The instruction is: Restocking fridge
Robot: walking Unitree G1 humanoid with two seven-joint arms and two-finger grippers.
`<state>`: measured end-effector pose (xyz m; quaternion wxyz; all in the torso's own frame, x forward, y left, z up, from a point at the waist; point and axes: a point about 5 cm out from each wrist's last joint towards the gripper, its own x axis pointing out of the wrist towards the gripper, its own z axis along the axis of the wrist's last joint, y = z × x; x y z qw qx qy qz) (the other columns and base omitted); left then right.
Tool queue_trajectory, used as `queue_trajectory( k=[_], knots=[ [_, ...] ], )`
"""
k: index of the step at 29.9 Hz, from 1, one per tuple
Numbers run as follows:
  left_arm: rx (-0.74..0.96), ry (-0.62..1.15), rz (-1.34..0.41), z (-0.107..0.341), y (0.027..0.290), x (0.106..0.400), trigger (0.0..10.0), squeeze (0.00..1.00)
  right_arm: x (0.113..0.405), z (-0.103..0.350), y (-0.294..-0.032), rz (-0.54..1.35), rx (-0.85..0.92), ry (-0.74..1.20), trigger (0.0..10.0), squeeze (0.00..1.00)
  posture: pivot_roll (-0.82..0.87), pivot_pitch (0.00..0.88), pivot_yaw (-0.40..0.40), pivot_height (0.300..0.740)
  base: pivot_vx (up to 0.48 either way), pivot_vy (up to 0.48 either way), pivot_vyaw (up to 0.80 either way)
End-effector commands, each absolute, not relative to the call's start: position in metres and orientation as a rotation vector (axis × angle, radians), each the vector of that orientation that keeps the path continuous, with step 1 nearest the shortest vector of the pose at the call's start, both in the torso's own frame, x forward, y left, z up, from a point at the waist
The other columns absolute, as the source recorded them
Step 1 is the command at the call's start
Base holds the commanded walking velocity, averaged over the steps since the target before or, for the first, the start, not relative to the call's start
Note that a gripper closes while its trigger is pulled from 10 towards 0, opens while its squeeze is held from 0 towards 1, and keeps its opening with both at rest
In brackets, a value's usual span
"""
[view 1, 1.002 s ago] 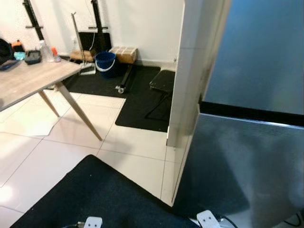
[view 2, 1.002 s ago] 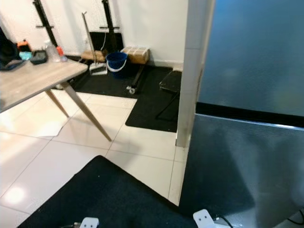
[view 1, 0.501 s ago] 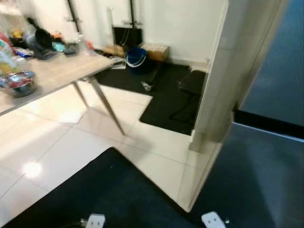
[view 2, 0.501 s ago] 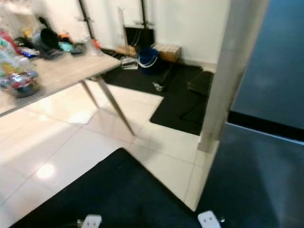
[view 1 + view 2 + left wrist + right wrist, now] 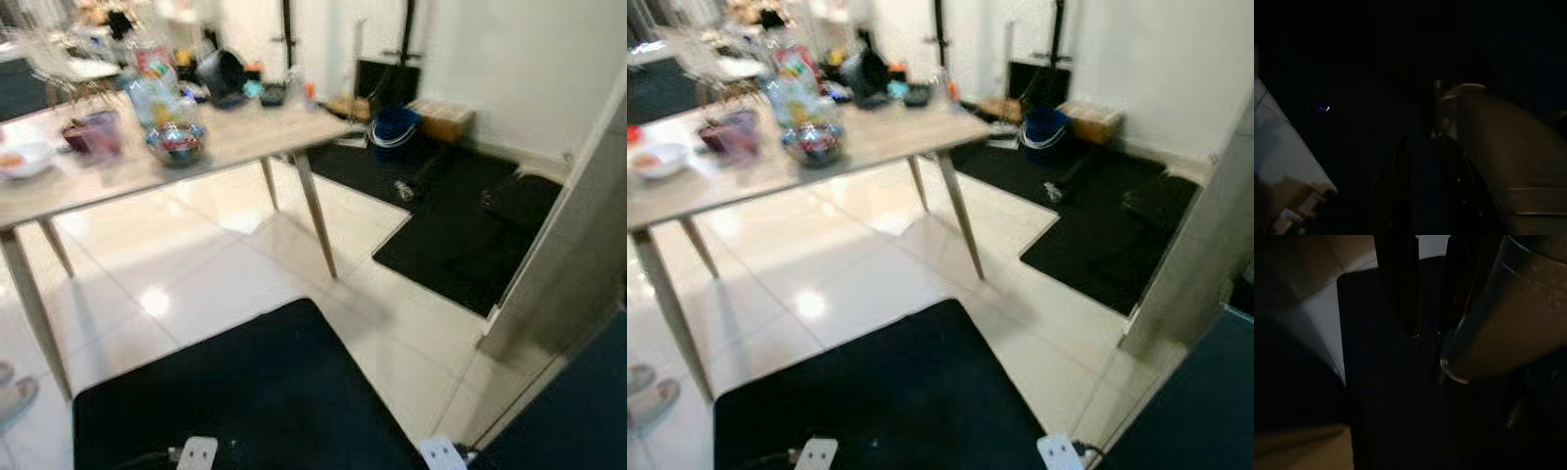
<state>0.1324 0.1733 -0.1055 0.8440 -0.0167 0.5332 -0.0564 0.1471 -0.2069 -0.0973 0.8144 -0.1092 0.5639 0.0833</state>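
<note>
A grey wooden table point(image 5: 245, 147) stands to my left, loaded with groceries: a metal bowl point(image 5: 176, 142) of wrapped items, a purple cup point(image 5: 98, 130), a white bowl point(image 5: 22, 157) and blurred bottles and packets point(image 5: 152, 83). A pale wall point(image 5: 578, 264) rises at the far right, with the fridge's dark front point(image 5: 588, 411) low in the corner. My left gripper point(image 5: 1427, 147) hangs idle in the dark. My right gripper point(image 5: 1426, 334) hangs over the black mat, with a narrow gap between its fingers and nothing in it.
A black mat point(image 5: 245, 392) lies under me on the white tiles. More black mats, a blue bucket point(image 5: 395, 125) and a cardboard box point(image 5: 443, 117) sit by the far wall. A slipper point(image 5: 651, 392) lies near the table's front leg.
The whole view has swung left: the fridge has slid to the right edge, and the table with its groceries has come into view. Both arms still hang idle.
</note>
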Motion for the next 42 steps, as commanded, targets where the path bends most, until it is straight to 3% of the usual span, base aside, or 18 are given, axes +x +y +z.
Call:
queue_trajectory(
  k=[1, 10, 13, 20, 27, 42],
  knots=[
    [-0.047, 1.156, -0.108, -0.108, 0.173, 0.126, 10.0, 0.00, 0.142, -0.099, -0.208, 0.173, -0.230, 1.221, 10.0, 0.00, 0.00, 0.000, 0.004, 0.740, 0.000, 0.000, 0.76],
    [-0.048, 1.164, -0.093, -0.109, 0.174, 0.123, 10.0, 0.00, 0.141, -0.099, -0.211, 0.147, -0.259, 1.221, 10.0, 0.00, 0.00, 0.000, 0.004, 0.740, 0.000, 0.000, 0.08],
    [-0.030, 1.206, -0.062, -0.113, 0.189, 0.103, 10.0, 0.00, 0.139, -0.100, -0.212, 0.146, -0.265, 1.228, 10.0, 0.00, 0.00, 0.000, 0.007, 0.740, 0.000, 0.000, 0.00],
    [0.002, 1.235, -0.041, -0.112, 0.207, 0.094, 10.0, 0.00, 0.137, -0.100, -0.212, 0.143, -0.271, 1.234, 10.0, 0.00, 0.00, 0.000, 0.007, 0.740, 0.000, 0.000, 0.00],
    [0.011, 1.231, -0.056, -0.112, 0.197, 0.102, 10.0, 0.00, 0.136, -0.101, -0.213, 0.138, -0.274, 1.241, 10.0, 0.00, 0.00, 0.000, 0.004, 0.740, 0.000, 0.000, 0.00],
    [0.015, 1.213, -0.093, -0.111, 0.182, 0.114, 10.0, 0.00, 0.133, -0.102, -0.214, 0.113, -0.263, 1.255, 10.0, 0.00, 0.00, 0.000, 0.004, 0.740, 0.256, 0.000, 0.00]
  ],
)
